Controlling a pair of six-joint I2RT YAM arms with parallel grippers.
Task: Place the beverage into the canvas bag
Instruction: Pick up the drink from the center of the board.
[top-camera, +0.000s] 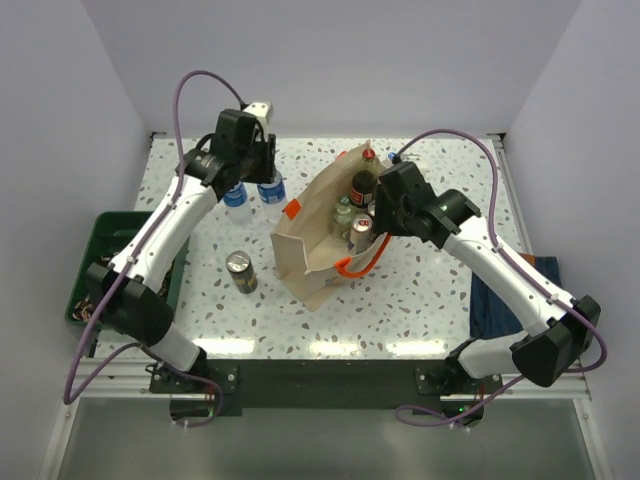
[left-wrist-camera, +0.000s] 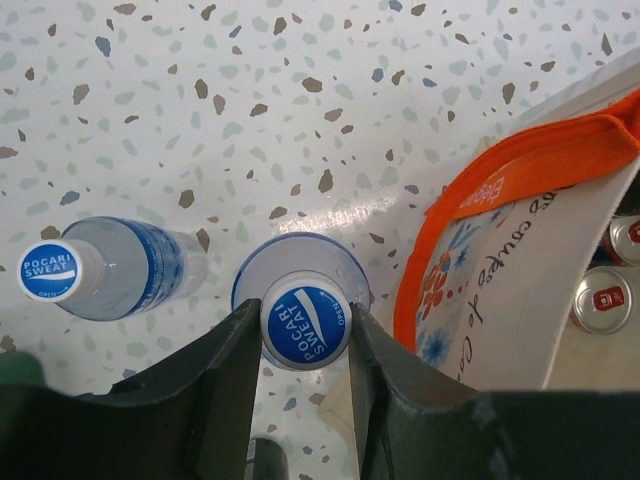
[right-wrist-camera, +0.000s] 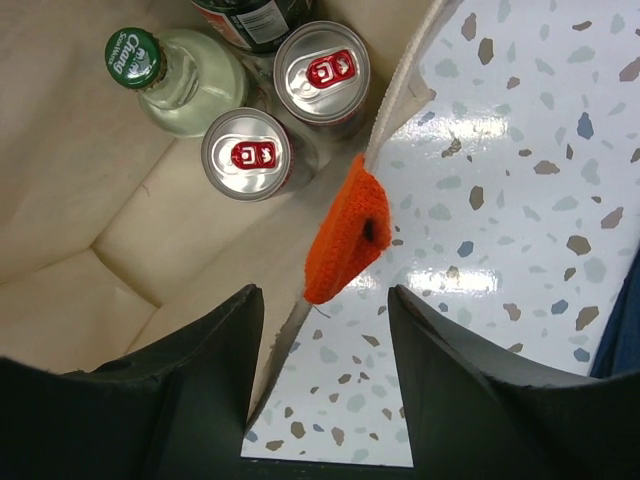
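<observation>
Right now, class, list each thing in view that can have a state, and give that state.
canvas bag, upright, mouth open
gripped bottle, upright, capped
second bottle, upright, capped, free
table can, upright, outside bag
bagged cans, upright, tabs unopened
green-capped bottle, upright in bag
left fingers, shut on gripped bottle's cap
right fingers, open, astride bag rim

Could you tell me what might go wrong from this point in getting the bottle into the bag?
1. The left gripper holds the Pocari Sweat bottle only by its cap; it could slip or swing when lifted.
2. The right gripper stands open astride the canvas bag's rim, so the soft wall may fold.
3. Two cans and a green-capped bottle crowd one end; the bottle could land on them.
</observation>
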